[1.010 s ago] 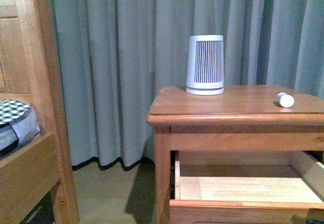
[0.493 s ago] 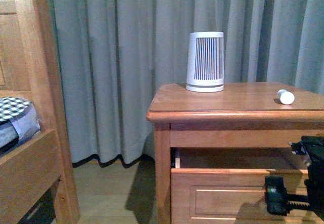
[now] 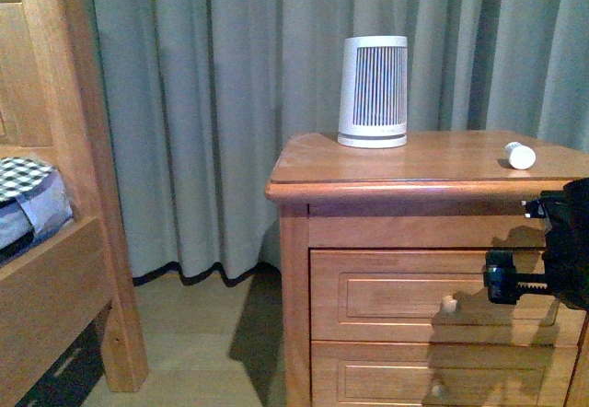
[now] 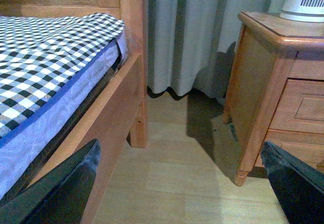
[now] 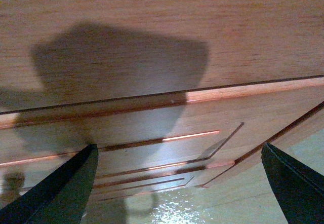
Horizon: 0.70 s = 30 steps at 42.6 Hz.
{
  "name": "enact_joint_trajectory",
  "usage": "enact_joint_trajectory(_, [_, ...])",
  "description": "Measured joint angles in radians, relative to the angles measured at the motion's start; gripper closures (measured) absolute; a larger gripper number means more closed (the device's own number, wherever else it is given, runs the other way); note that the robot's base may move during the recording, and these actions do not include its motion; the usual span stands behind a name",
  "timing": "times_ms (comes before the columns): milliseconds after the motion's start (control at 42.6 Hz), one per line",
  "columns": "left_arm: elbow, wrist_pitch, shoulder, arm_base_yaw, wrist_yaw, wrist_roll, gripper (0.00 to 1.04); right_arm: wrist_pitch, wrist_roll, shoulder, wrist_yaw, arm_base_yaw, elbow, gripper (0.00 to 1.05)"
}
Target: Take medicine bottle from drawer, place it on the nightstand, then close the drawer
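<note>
Medicine bottle (image 3: 520,156) lying on its side near the right edge of the nightstand (image 3: 414,181) top, well apart from the striped white cylinder (image 3: 373,92). Drawer (image 3: 433,295) open a second ago, half in a moment later, now flush with the frame, so pretty much looks like job done. Right gripper (image 5: 177,183) spread wide right up against the drawer front, holding nothing. Left gripper (image 4: 182,183) also wide and empty, off by the bed (image 4: 55,72)

The light is harsh and uneven. A dark shadow falls on the honey-coloured wooden drawer front (image 5: 152,57). The pale floor (image 5: 202,206) shines with glare, a bit blurry.
</note>
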State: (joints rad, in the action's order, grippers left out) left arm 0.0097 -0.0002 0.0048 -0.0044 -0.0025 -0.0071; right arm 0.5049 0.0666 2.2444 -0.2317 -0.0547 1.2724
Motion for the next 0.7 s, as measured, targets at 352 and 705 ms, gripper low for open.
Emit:
enact_joint_trajectory(352, [0.0, 0.0, 0.0, 0.0, 0.0, 0.0, 0.07, -0.013, 0.017, -0.139, 0.015, 0.015, -0.148, 0.07])
enact_joint_trajectory(705, [0.0, 0.0, 0.0, 0.0, 0.0, 0.0, 0.07, -0.075, 0.061, -0.748, 0.112, -0.011, -0.637, 0.07])
